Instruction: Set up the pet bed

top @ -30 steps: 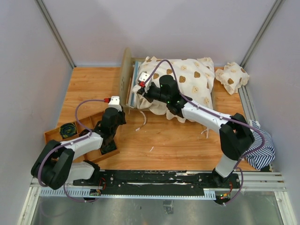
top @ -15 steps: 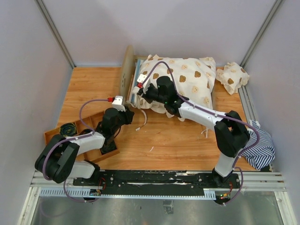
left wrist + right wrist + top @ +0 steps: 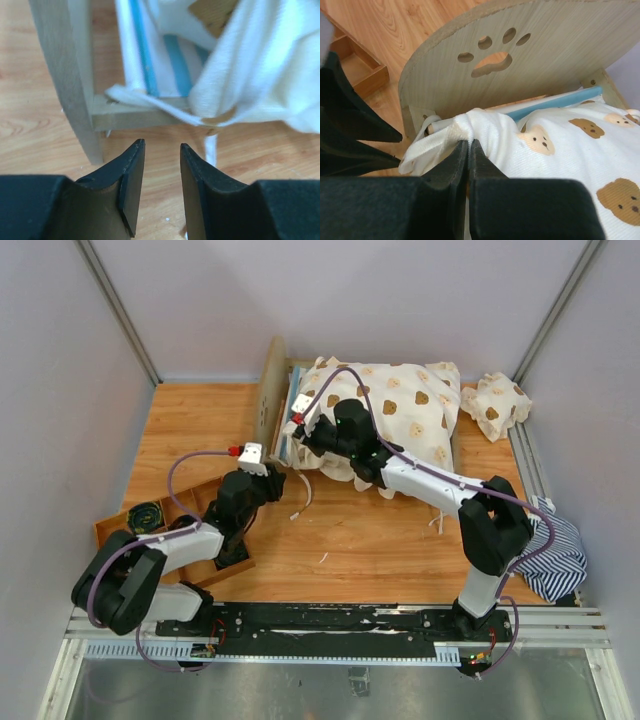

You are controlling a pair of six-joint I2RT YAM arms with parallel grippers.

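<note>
The pet bed stands at the back of the table, its arched headboard with the paw-print cutout on the left. A cream bear-print cover lies over its blue-and-white striped mattress. My right gripper is at the headboard end, shut on the cover's near corner. My left gripper hovers low over the table just in front of the bed's near left leg. Its jaws are open with only bare wood between them.
A small bear-print pillow lies at the back right. A striped cloth hangs over the right edge. A wooden compartment tray sits under the left arm. White tie strings trail on the table in front of the bed.
My left gripper has moved up toward the bed's near left corner and its jaws have widened. The right gripper shifted slightly left, still shut on the cover.
</note>
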